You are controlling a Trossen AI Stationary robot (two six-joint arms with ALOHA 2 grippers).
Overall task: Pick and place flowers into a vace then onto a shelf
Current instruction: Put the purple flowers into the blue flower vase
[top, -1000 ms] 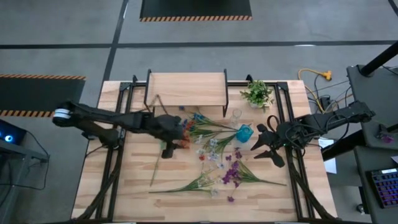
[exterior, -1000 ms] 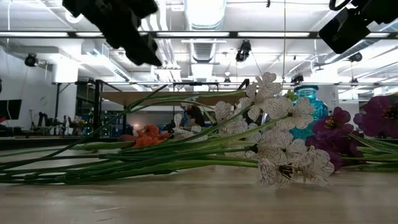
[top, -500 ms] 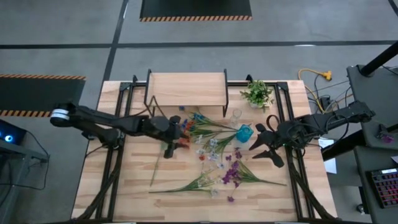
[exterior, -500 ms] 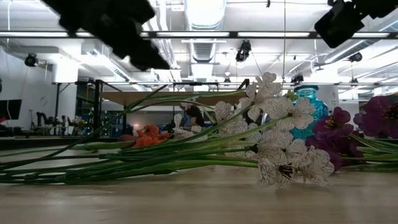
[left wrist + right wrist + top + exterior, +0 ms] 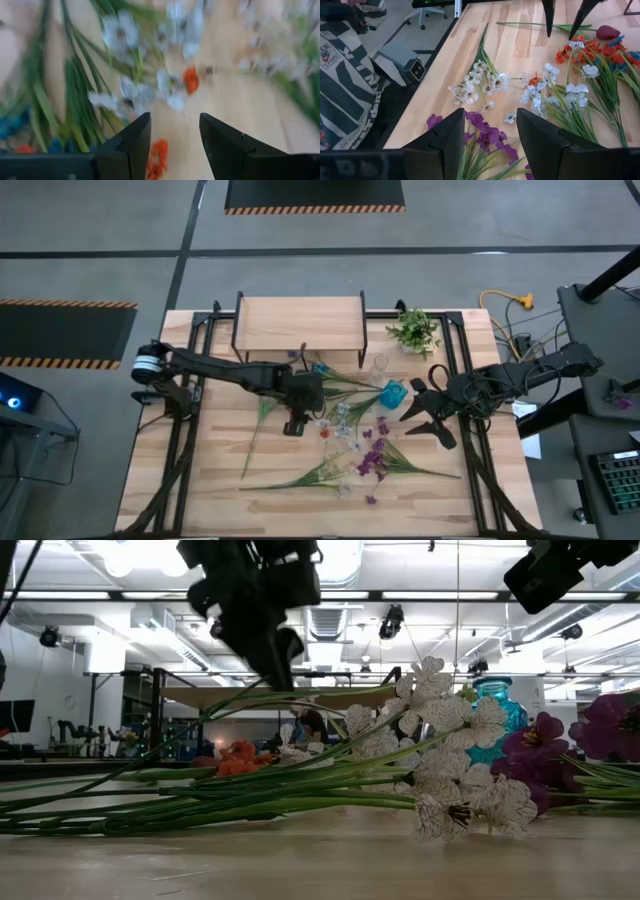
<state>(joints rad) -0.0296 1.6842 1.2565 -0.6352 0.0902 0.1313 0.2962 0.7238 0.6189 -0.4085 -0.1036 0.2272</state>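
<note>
**Left hand poised over the scattered stems, vase off at three o'clock**

The artificial flowers (image 5: 350, 442) with thin green wire stems and small fabric blooms, white, purple, orange and blue, lie loose across the middle of the light wooden slatted counter (image 5: 210, 480). Their long axes mostly run from nine toward three o'clock, fanning out. In the overhead view the left hand (image 5: 296, 423) hangs directly above the clump's nine o'clock edge; its own camera shows the dark fingers parted, nothing between them, with white and orange blooms just beyond the tips. It is clearly the nearer arm.

The small turquoise glass vase (image 5: 393, 393) stands upright at three o'clock from that hand, just past the blooms. The right hand (image 5: 422, 416) waits beside the vase, fingers also apart and empty.

The low light-wood shelf on black metal legs (image 5: 300, 322) sits at twelve o'clock, bare. I judge no stem is in the vase yet.
</note>
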